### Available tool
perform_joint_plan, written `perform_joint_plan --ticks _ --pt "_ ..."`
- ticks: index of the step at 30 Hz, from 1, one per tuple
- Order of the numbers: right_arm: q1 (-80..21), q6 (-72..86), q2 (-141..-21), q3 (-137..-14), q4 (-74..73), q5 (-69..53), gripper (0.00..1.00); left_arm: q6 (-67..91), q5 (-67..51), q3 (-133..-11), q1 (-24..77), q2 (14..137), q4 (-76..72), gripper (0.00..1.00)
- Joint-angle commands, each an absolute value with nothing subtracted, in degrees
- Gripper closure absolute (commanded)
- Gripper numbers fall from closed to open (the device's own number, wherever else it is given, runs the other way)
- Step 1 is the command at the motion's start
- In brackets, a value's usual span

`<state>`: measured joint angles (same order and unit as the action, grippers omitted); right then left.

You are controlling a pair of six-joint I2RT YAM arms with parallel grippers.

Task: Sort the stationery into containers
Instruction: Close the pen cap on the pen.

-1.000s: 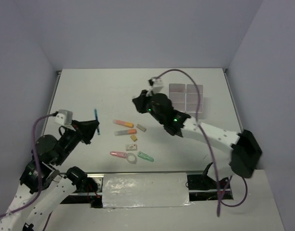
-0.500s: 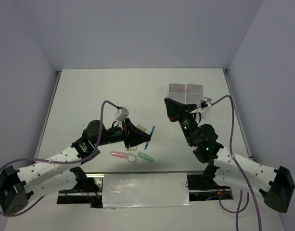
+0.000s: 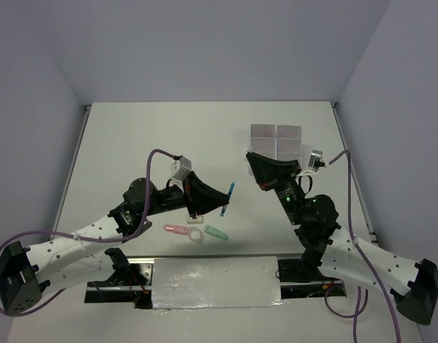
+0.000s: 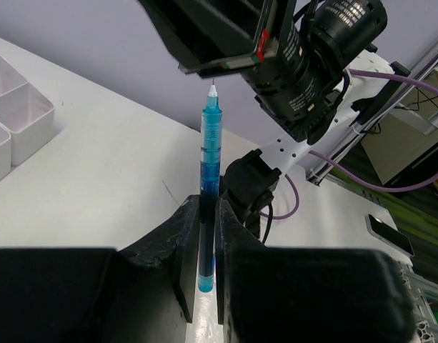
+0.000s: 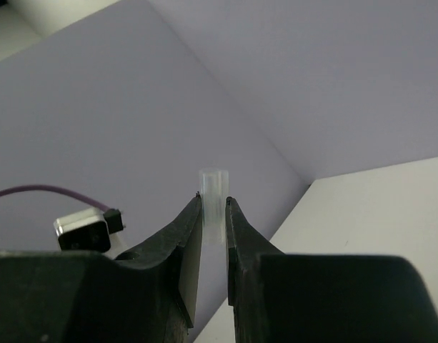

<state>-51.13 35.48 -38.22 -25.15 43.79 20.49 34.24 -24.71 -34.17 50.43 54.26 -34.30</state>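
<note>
Presently left gripper [image 3: 217, 202] pinches the pen [image 4: 210, 153], raised off the table, left of and nearer than the containers [image 3: 276, 133]; right gripper [image 5: 213, 207] pinches a small clear piece [image 5: 213, 180] just before the containers, close to the pen's tip.

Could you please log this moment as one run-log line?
left gripper: shut on blue pen | right gripper: shut on pale piece | containers: just beyond right gripper
</note>
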Motion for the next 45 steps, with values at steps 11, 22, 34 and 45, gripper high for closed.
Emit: perform_joint_plan --ticks 11,22,34,45 --pt "-54.05 39.20 -41.75 -24.96 50.62 13.27 1.00 31.99 -20.74 -33.58 50.71 51.59 -38.58 1.00" --pt "-54.14 36.30 -42.01 -28.57 45.79 12.65 1.00 32.08 -20.39 -33.66 50.71 52.29 -38.94 1.00" --pt "-54.32 36.21 -43.95 -29.00 47.46 8.00 1.00 31.55 -19.34 -33.40 50.71 51.33 -37.44 1.00" --pt "-54.40 33.67 -41.66 -29.44 45.62 8.96 1.00 31.73 -18.46 -32.61 50.71 50.98 -36.83 1.00"
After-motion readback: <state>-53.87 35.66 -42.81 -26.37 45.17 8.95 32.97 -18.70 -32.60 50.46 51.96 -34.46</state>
